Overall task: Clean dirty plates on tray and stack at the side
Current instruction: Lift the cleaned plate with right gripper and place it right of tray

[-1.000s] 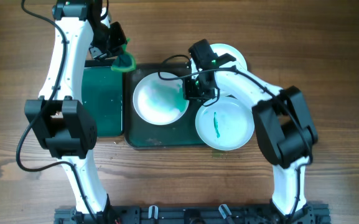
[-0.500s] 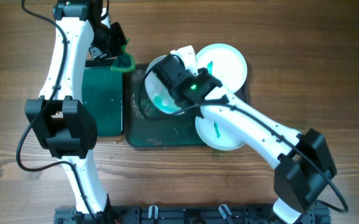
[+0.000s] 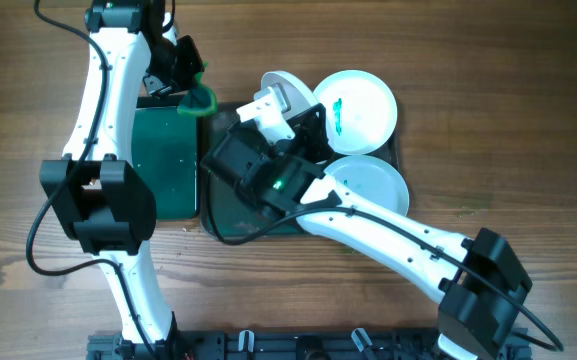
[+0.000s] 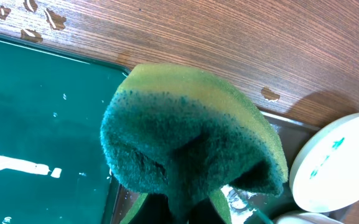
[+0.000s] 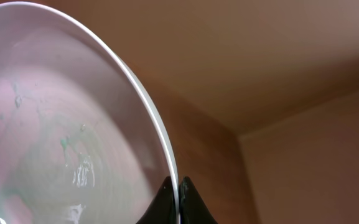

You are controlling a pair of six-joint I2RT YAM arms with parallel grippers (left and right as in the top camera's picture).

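Right gripper (image 5: 177, 200) pinches the rim of a tilted plate (image 3: 280, 86), held above the big tray (image 3: 214, 218).
Left gripper (image 3: 192, 86) is clamped on the green sponge (image 4: 185, 149), at the small tray's (image 3: 163, 160) far end, toward the table's (image 3: 528, 100) far edge. The smeared plate (image 3: 360, 98) lies at the big tray's far right corner. The third plate (image 3: 378, 185) overlaps its right edge.

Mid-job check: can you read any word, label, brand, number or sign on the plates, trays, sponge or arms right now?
None in any view.
The round white plates, the large dark green tray, the green and yellow sponge and the white arms bear no print.
White streaks on the narrow dark green tray are glare, not lettering.
The green dot on the right arm is a light, not a sign.
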